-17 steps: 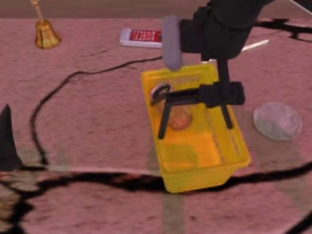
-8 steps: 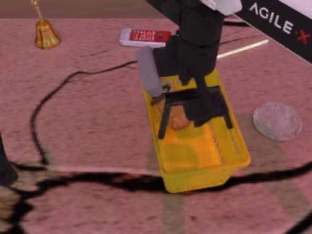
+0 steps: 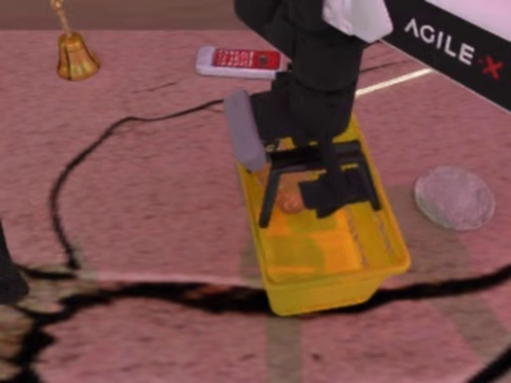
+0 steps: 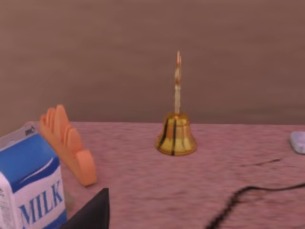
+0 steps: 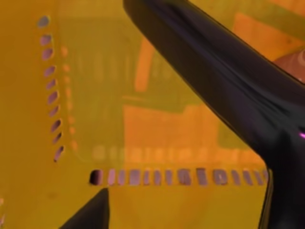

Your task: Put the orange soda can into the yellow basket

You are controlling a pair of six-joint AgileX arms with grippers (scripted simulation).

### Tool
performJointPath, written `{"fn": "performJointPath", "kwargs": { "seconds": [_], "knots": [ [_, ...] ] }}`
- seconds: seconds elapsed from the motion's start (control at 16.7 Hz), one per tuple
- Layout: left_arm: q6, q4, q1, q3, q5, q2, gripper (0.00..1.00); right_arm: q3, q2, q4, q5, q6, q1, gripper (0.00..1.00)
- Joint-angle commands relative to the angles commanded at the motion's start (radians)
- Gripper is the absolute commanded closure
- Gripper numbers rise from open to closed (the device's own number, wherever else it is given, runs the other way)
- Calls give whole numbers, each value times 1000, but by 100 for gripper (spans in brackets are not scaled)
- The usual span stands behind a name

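The yellow basket (image 3: 335, 271) stands right of the table's middle, its black handle (image 3: 270, 191) raised across its far half. The orange soda can (image 3: 291, 200) lies on the basket floor under that handle, half hidden by my right arm. My right gripper (image 3: 331, 195) hangs open inside the basket's far half, just right of the can and not holding it. In the right wrist view the basket's slotted wall (image 5: 157, 177) fills the picture, the handle (image 5: 224, 90) crosses it, and one fingertip (image 5: 93, 214) shows. My left gripper (image 3: 6, 275) is parked, open, at the left edge.
A golden bell (image 3: 76, 54) (image 4: 176, 138) stands at the far left. A red-and-white phone (image 3: 239, 61) lies behind the basket and a grey disc (image 3: 455, 197) to its right. The left wrist view shows a milk carton (image 4: 28, 191) and an orange rack (image 4: 66, 143).
My right arm has swung left and down over the basket's far end, bringing the gripper lower inside it. The can has stayed on the basket floor. The left arm has drawn back toward the near left.
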Motion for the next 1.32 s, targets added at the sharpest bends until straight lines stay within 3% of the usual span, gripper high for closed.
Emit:
{"fn": "performJointPath", "kwargs": {
  "seconds": [0.24, 1.02, 1.32],
  "knots": [
    [0, 0, 0, 0, 0, 0, 0, -13, -2, 11, 0, 0, 0, 0],
    [0, 0, 0, 0, 0, 0, 0, -13, -2, 11, 0, 0, 0, 98],
    [0, 0, 0, 0, 0, 0, 0, -13, -2, 11, 0, 0, 0, 100]
  ]
}}
